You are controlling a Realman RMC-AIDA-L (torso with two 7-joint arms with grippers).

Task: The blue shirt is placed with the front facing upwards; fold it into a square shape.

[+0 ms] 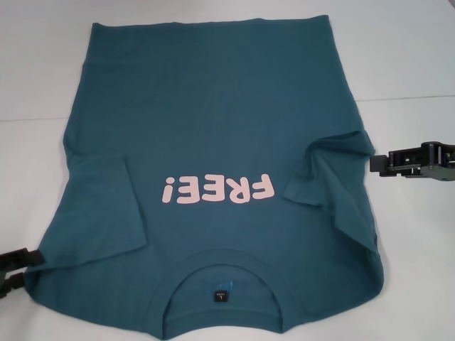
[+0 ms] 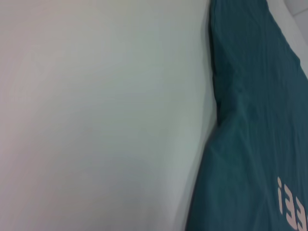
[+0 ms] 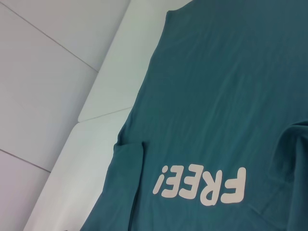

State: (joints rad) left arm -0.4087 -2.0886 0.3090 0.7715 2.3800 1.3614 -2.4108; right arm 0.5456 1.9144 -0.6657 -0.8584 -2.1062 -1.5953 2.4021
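While the blue shirt is spread face-up on the table, both sleeves are seen folded inward — the left gripper is placed at the frame's lower left, the right gripper at mid right; the left one's fingers are partly open; how far the right one's are parted cannot be told.

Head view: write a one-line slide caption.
Blue shirt lies print-up, sleeves folded inward, left gripper and right gripper at its edges.

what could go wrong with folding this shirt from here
The dark teal-blue cotton T-shirt with pale pink lettering lies front up on the white table, both sleeves already turned in.

1. The sleeve on the robot's right is bunched and wrinkled; folding over it may leave a lumpy, uneven square.
2. The left tool sits low at the shoulder edge and the right tool higher beside the sleeve, so lifting unevenly could skew the fold.
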